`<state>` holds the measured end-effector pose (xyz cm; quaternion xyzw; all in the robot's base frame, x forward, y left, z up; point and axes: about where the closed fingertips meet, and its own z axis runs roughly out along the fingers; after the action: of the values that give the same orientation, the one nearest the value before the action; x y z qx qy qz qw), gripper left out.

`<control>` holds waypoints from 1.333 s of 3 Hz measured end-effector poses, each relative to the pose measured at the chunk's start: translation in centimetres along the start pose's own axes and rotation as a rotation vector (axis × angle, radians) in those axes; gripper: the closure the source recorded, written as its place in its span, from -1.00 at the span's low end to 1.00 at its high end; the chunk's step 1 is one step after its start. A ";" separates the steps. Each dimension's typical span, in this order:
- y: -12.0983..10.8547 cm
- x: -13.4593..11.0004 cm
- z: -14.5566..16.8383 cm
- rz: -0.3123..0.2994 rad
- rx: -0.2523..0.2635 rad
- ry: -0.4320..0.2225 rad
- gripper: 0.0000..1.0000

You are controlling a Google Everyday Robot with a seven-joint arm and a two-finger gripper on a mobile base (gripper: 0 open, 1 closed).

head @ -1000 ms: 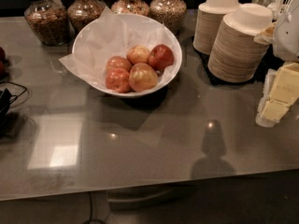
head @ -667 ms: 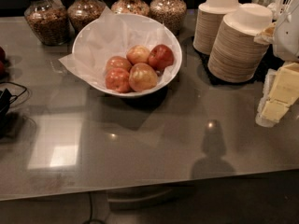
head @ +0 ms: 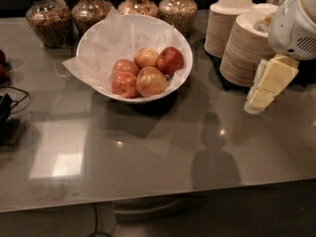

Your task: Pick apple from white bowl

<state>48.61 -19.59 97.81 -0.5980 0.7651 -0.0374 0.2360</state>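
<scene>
The white bowl [head: 98,41], wide and lined with crinkled white paper, stands at the back centre-left of the grey table. Several red-yellow apples lie in its right half: one at the front [head: 150,81], one to its left [head: 124,84], a redder one at the back right [head: 170,59]. My gripper [head: 261,95], cream-coloured under a white wrist [head: 295,28], hangs at the right edge of the view. It is well to the right of the bowl, in front of the paper bowl stacks, and holds nothing.
Two tall stacks of beige paper bowls [head: 247,48] stand at the back right, close behind the gripper. Several glass jars of grains [head: 49,19] line the back edge behind the bowl. A black cable [head: 7,107] and dark red things lie at the left edge.
My gripper has moved a little to the left, toward the bowl. The bowl and apples have not moved.
</scene>
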 end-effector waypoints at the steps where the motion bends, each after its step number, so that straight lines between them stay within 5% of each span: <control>1: -1.1 -3.5 1.9 -0.030 -0.051 -0.139 -1.00; 2: -1.1 -3.5 1.9 -0.030 -0.051 -0.139 -1.00; 3: -1.4 -4.6 3.2 0.026 -0.043 -0.228 -1.00; 4: -1.7 -8.3 5.1 0.053 -0.073 -0.386 -1.00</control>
<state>53.64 -11.14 96.47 -0.5821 0.7217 0.1122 0.3574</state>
